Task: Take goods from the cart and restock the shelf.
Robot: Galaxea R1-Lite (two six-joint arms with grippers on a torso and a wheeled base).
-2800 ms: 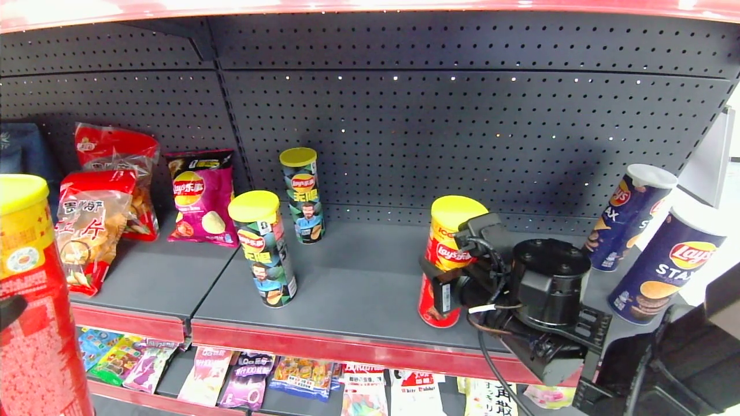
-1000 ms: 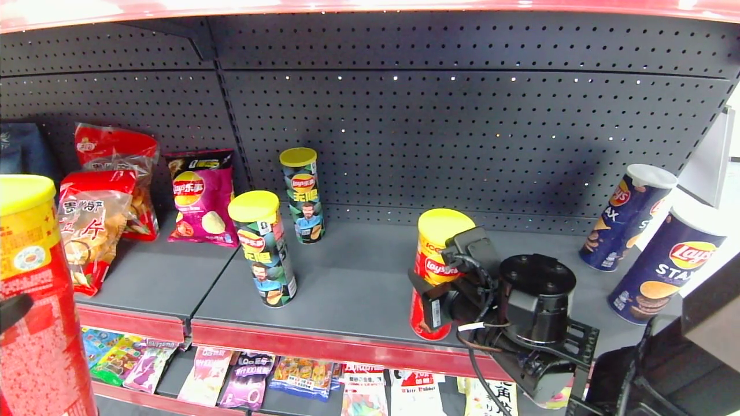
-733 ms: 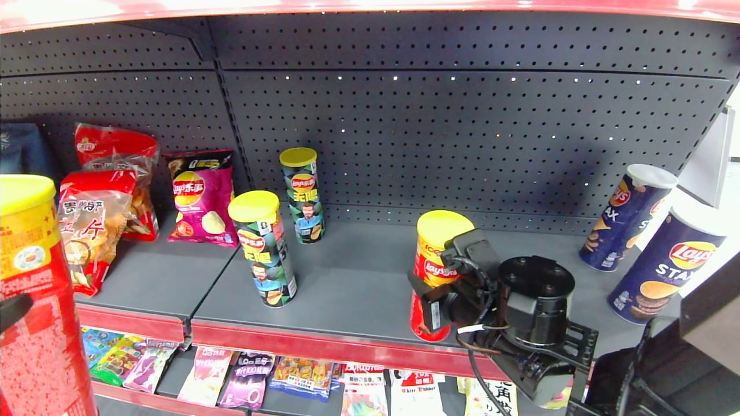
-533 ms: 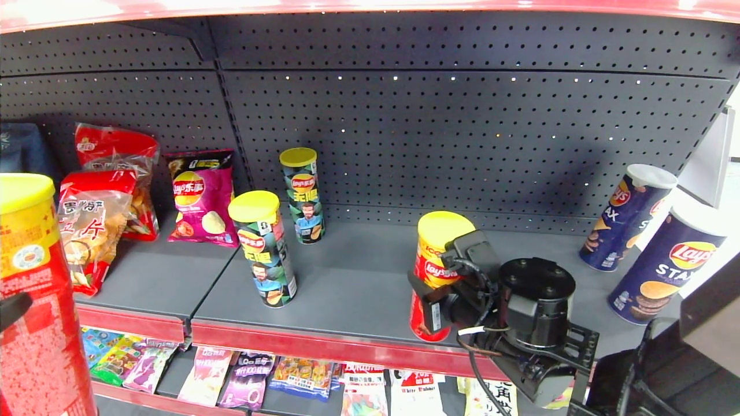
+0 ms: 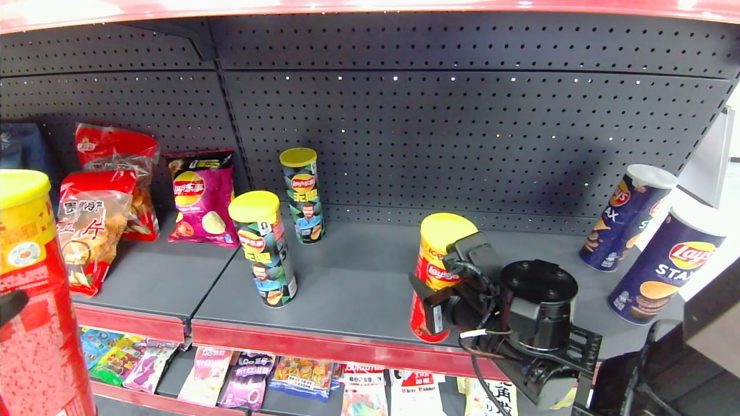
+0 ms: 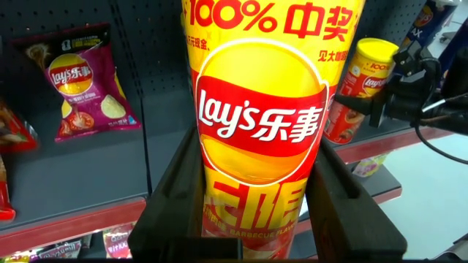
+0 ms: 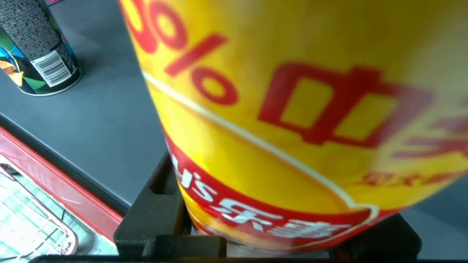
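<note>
Two tall red-and-yellow chip cans are held. My left gripper [image 6: 259, 219] is shut on one can [image 6: 259, 131], upright in front of the shelf; the head view shows this can [image 5: 29, 289] at the far left. My right gripper [image 5: 439, 297] is shut on the other can [image 5: 439, 266], upright at the front edge of the grey shelf board [image 5: 358, 283]; whether its base touches the board I cannot tell. Up close, that can [image 7: 307, 124] hides the right fingertips.
Two green cans [image 5: 263, 248] [image 5: 302, 193] stand left of centre. Two blue cans [image 5: 627, 216] [image 5: 665, 266] lean at the right end. Snack bags [image 5: 201, 196] [image 5: 92, 231] fill the left bay. Packets [image 5: 300, 375] lie on the lower shelf. Bare board stretches behind and left of the right-hand can.
Since 2.8 s ago my right gripper has carried its can left and toward the shelf's front edge; over the last second it barely moved. The left can stayed at about the same height.
</note>
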